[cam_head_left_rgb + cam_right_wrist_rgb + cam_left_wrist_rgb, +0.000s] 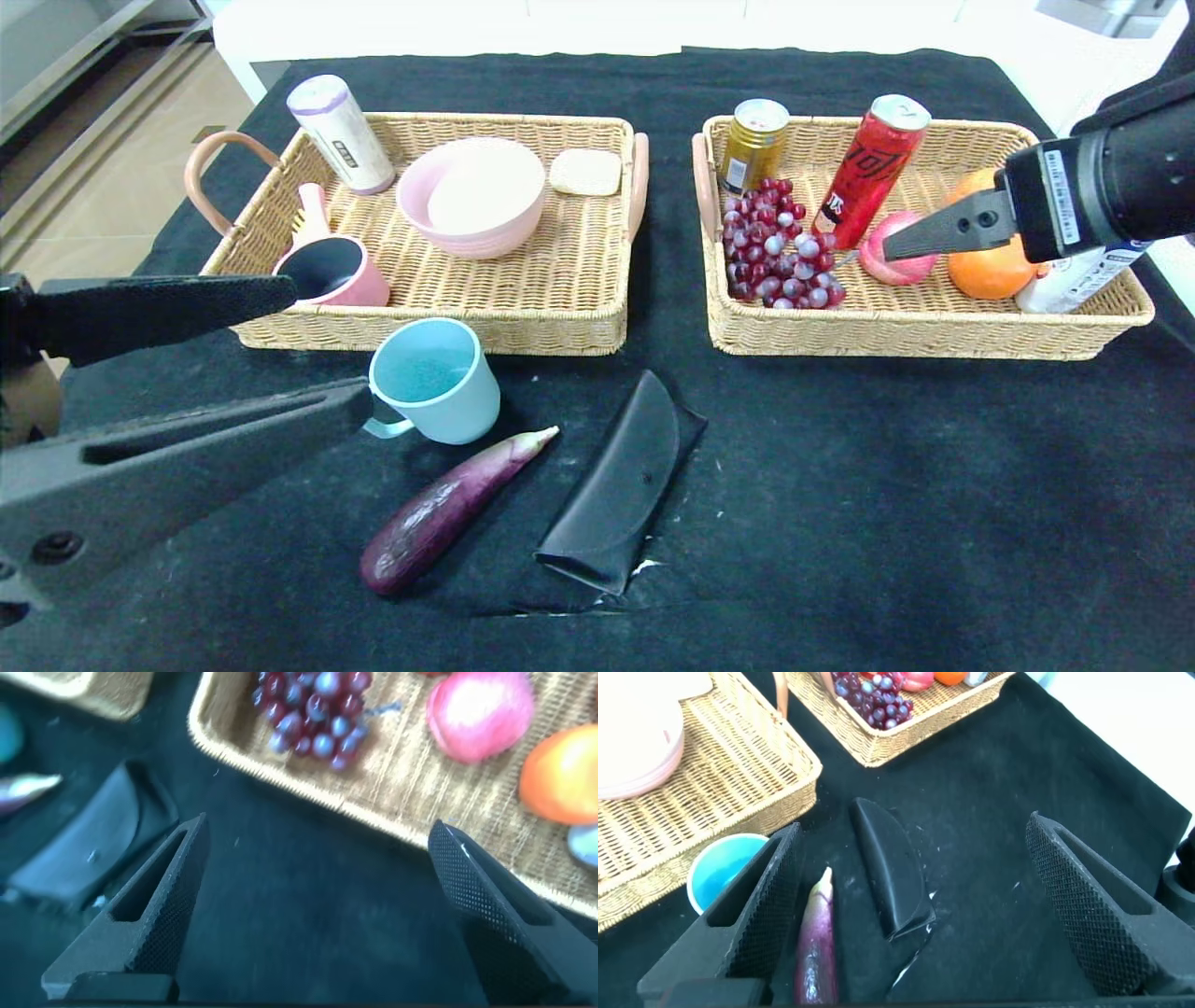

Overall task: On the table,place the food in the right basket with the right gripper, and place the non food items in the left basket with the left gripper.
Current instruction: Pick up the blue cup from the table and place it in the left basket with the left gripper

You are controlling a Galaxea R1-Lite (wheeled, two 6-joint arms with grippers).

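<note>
Three items are lying loose on the black cloth-covered table (887,485), in front of two woven wicker baskets: a light blue plastic mug (435,380), a long purple eggplant (448,509) and a flat black leather glasses case (619,481). The left gripper (308,350) is hovering low at the robot's left with its two dark fingers spread wide and holding nothing; the mug is sitting just beyond its fingertips, handle turned toward the claw. The eggplant's long axis is running diagonally, its pale tip pointing up toward the baskets, and the case is lying roughly parallel just to its right. The right gripper (896,250) is hanging over the right wicker basket (924,331), jaws also apart and empty (grapes, cans and fruit are already resting inside). The left wicker basket (429,327) is sitting directly behind the mug, so the left arm looks nearer to both non-food items.
</note>
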